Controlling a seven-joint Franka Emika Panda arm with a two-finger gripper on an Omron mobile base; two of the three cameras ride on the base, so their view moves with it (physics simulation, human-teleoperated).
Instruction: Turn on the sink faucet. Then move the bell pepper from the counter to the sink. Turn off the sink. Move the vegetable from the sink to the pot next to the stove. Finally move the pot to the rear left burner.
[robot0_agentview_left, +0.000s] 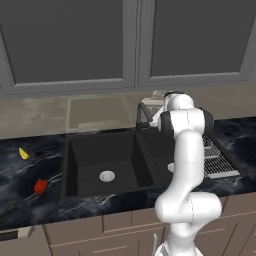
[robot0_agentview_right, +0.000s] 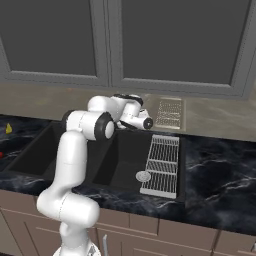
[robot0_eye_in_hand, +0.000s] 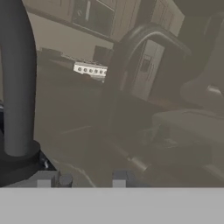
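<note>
The sink faucet (robot0_agentview_left: 142, 113) is a dark gooseneck tap behind the black double-basin sink (robot0_agentview_left: 80, 150). My hand is right beside it, at the back of the sink. In the hand view the faucet's stem (robot0_eye_in_hand: 17, 87) rises just left of my gripper (robot0_eye_in_hand: 82, 179). The fingertips stand a little apart with nothing between them, so the gripper is open. The red bell pepper (robot0_agentview_left: 41, 186) lies on the black counter (robot0_agentview_left: 20, 210) left of the sink. The pot is out of view, and the stove shows only in the background of the hand view.
A small yellow wedge (robot0_agentview_left: 23, 153) lies on the counter behind the pepper. A silver wire rack (robot0_agentview_right: 162, 165) covers the right side of the right basin, beside its drain (robot0_agentview_right: 143, 176). Grey wall cabinets (robot0_agentview_left: 70, 45) hang above.
</note>
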